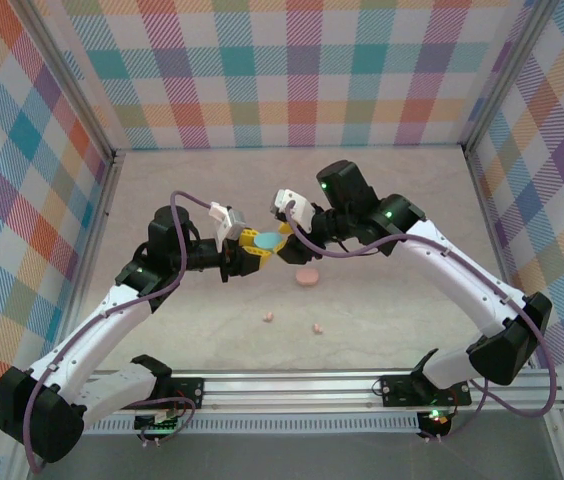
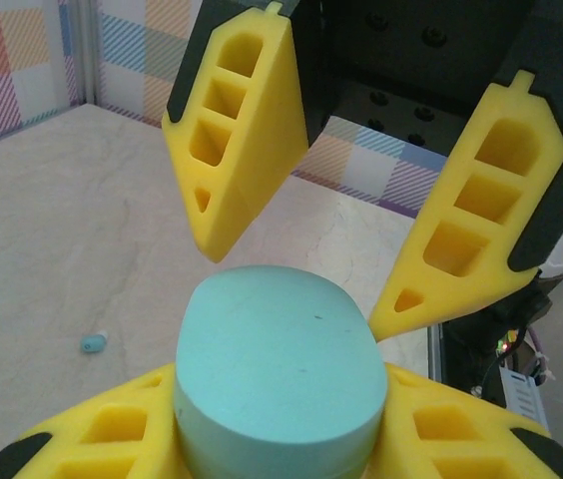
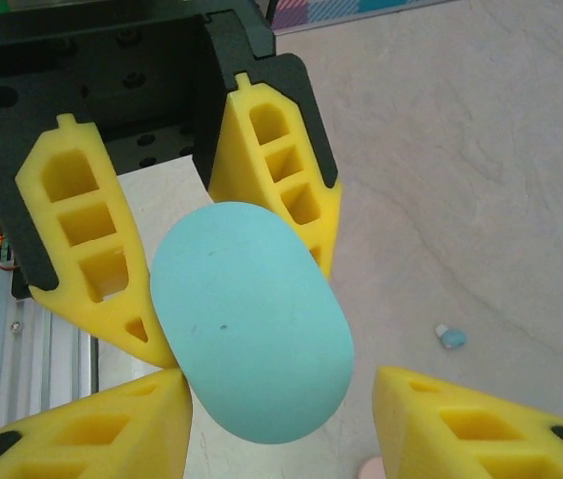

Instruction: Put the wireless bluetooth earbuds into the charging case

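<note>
Left gripper (image 1: pixel 261 248) clamps the blue case (image 1: pixel 270 242). Right gripper (image 1: pixel 284 239), jaws wide, faces it from 3 o'clock. A blue bud (image 3: pixel 451 337) lies below on the table (image 3: pixel 481 150).

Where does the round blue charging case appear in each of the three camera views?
Top external: the blue charging case is mid-picture, small, between the two yellow claws.
Left wrist: bottom centre, gripped by the left claw.
Right wrist: centre, a large oval above the open right claw.
Shared landmark: yellow claws on both sides of the case in every view.
</note>
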Robot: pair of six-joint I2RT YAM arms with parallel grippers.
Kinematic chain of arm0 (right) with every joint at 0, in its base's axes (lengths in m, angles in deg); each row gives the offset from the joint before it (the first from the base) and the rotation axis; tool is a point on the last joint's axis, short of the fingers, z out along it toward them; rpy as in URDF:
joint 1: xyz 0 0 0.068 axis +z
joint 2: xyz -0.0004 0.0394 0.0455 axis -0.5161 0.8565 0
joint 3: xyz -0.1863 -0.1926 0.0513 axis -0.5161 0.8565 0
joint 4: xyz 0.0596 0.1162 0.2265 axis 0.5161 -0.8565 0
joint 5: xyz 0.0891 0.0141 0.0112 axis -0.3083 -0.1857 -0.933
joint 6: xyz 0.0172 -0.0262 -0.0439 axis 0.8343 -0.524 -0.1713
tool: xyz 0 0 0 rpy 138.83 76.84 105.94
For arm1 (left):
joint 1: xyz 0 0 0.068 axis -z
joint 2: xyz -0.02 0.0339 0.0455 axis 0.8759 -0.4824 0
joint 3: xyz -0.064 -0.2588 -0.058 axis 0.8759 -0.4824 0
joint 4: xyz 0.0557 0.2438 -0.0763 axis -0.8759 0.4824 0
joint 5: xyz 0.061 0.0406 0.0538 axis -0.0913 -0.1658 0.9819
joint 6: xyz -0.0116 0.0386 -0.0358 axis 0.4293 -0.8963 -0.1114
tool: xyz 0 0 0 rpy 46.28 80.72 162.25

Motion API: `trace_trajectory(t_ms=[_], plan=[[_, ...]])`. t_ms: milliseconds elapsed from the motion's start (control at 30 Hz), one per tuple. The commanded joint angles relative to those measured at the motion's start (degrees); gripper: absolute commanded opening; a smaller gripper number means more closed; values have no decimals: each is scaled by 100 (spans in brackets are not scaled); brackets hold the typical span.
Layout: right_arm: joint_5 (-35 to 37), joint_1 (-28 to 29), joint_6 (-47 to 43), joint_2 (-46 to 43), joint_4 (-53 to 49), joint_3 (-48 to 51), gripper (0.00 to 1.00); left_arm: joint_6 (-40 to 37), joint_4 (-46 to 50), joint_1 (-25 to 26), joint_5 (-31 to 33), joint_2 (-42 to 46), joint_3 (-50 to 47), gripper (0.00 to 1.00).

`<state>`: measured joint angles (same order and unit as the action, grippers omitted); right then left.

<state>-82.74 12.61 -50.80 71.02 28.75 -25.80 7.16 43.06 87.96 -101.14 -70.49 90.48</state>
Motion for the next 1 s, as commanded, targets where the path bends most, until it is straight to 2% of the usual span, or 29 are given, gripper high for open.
trace_trajectory(t_ms=[0, 433, 733, 800, 867, 967], plan=[[686, -62, 160, 234, 192, -393, 51, -10, -121, 53, -554, 171, 55, 15], [1244, -162, 558, 446, 111, -746, 49, -10, -80, 59, -571, 326, -47, 15], [1339, -346, 955, 280, 264, -681, 48, -19, -64, 50, -589, 306, -48, 7], [1211, -424, 1090, 197, 330, -597, 49, -51, -25, 54, -562, 319, -40, 6], [727, -561, 1393, 67, 468, -433, 51, -96, -2, 52, -522, 329, -29, 6], [-79, -790, 2630, -111, 790, -173, 56, -124, -91, 55, -387, 295, -29, 6]])
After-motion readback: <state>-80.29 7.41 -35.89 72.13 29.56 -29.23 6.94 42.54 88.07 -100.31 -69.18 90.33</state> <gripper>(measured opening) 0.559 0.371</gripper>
